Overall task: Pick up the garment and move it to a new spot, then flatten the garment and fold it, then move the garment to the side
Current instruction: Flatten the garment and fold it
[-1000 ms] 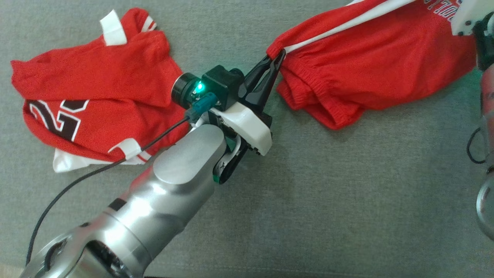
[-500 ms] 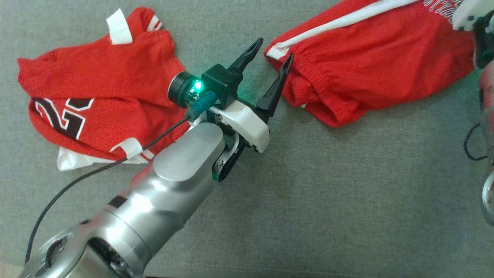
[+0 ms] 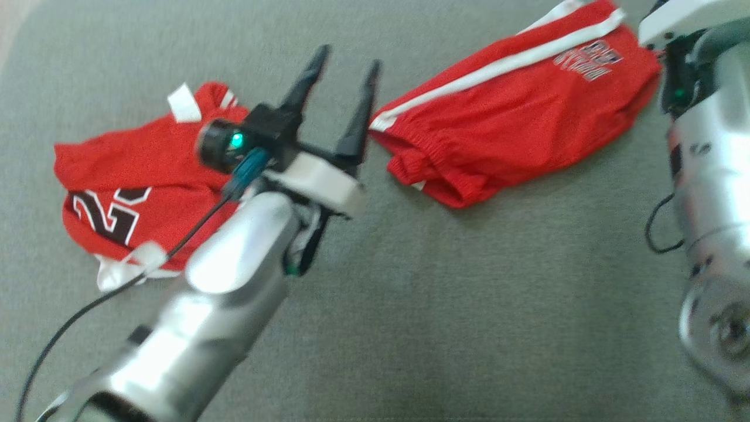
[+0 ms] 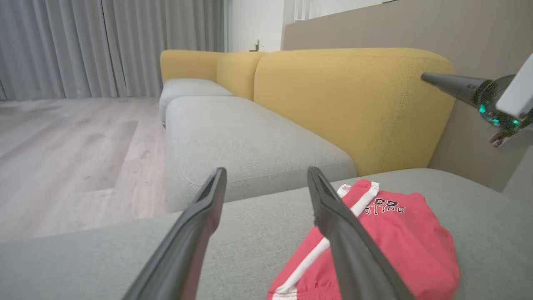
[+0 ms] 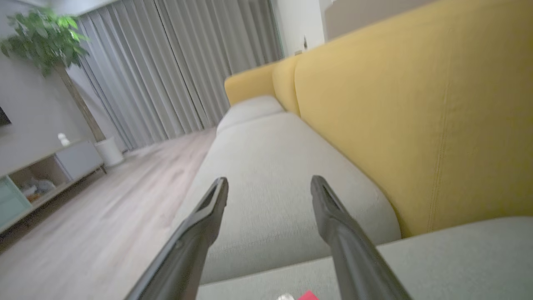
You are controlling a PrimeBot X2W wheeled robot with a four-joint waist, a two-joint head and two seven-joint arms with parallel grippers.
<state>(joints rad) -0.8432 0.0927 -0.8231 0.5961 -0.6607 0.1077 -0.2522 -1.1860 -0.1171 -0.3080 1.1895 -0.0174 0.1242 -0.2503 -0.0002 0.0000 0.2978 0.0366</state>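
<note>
- My left claw holds its two dark fingers spread wide, with only bare cushion between them.
- From my head, the inner finger sits just beside the striped waistband end of the red shorts. The picture is blurred there, so I cannot tell whether they touch.
- My right claw is spread just as wide and grips nothing. A scrap of red cloth shows at the bottom edge under it.
- The shorts lie rumpled on the grey sofa seat, between my two arms. A white stripe runs along them, and the lettered end points toward my right arm.
- To the left of my left wrist, a red jersey lies crumpled on the same seat, well apart from the shorts. It has a black-and-white number and white trim, and my forearm hides part of it.
- Beyond the seat rises the yellow backrest, with another grey cushion running along its foot.
- Farther off are a pale wooden floor, grey curtains, a potted plant and a low cabinet.
</note>
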